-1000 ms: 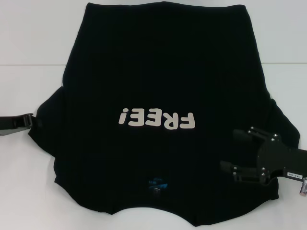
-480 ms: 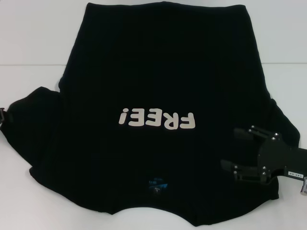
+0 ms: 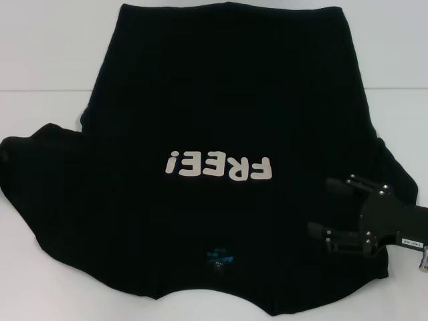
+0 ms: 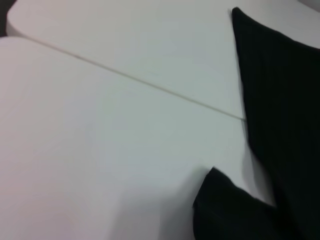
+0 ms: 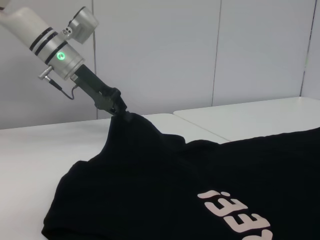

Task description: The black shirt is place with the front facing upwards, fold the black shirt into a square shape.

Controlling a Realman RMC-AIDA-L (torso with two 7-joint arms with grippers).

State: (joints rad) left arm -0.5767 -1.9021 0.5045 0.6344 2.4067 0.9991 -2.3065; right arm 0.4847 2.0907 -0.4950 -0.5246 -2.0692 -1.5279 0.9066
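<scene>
Black cotton, our shirt (image 3: 221,134) lies flat, print-up on the white bench (image 3: 40,60), no fold finished. Our left hand (image 5: 117,107) pinches the left sleeve, lifting it; our right hand (image 3: 331,210) hovers spread over the right shoulder.

you're looking at a lab-like test room: plain white tables (image 4: 100,150) pushed together at a seam, and bare pale wall panels (image 5: 200,50) behind them
</scene>
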